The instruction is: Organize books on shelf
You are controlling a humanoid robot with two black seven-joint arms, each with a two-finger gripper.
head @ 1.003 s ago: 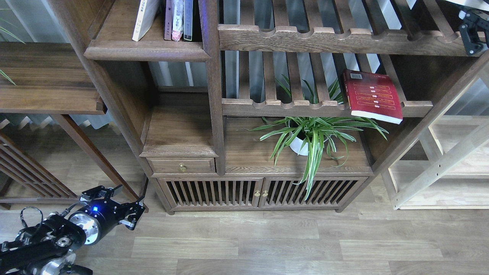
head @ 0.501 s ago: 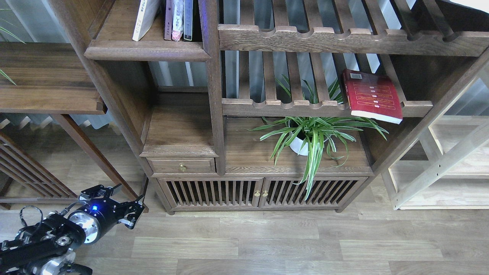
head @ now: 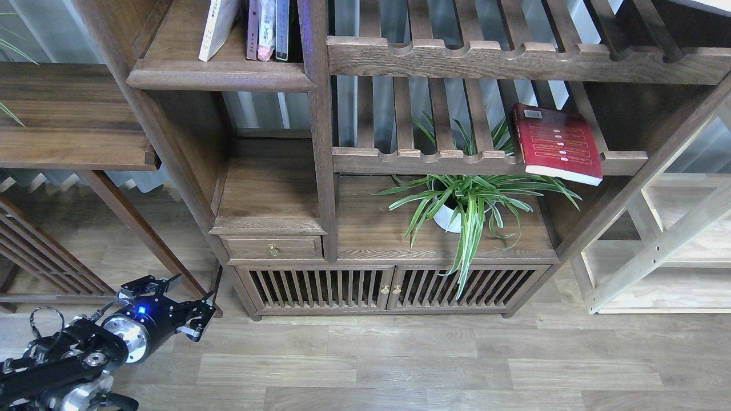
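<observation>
1. Left gripper [head: 185, 302]: lower left of the frame, low over the plank floor [head: 434, 365]; fingers spread apart, grasping nothing. Right gripper: out of view.
2. Cabinet [head: 388, 288]: bottom centre, two slatted doors closed; small drawer [head: 273, 248] above its left end, closed.
3. Potted plant [head: 465, 202]: on the cabinet top, centre; leaves reach up through the slatted rack [head: 485, 160] and hang over the doors.
4. Red book [head: 557, 142]: lying flat on the slatted rack, right of centre, one corner overhanging the front rail.
5. Shelf [head: 220, 77]: upper left, solid dark board. White book [head: 216, 28] leans on it; several books [head: 267, 28] stand upright beside it against the post.
6. Pale wooden rack [head: 662, 245]: right edge.
</observation>
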